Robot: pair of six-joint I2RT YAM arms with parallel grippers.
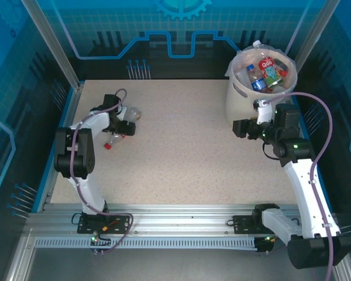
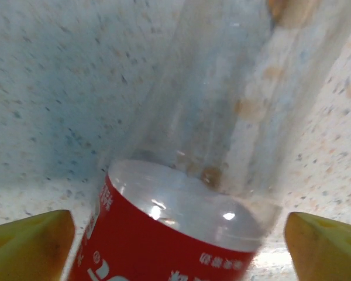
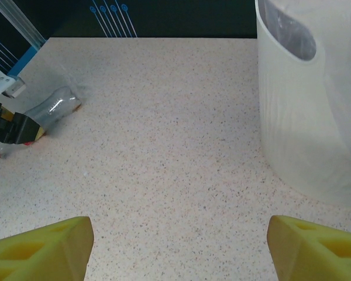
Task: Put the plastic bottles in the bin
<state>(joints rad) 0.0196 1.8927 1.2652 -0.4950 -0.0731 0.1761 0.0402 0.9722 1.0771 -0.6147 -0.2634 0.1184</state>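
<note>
One plastic bottle lies on the table at the far left, clear-bodied with a red label and a red cap. My left gripper is down over its middle, and its yellow fingertips stand on either side of the bottle, close to it but with slim gaps, so it is open. The white bin stands at the far right with several bottles inside. My right gripper hovers just in front of the bin, open, with bare table between its fingers.
The speckled table stretches between the two arms. Blue walls and an aluminium frame enclose the back and sides. From the right wrist view the left gripper and the bottle's clear end show at the far left.
</note>
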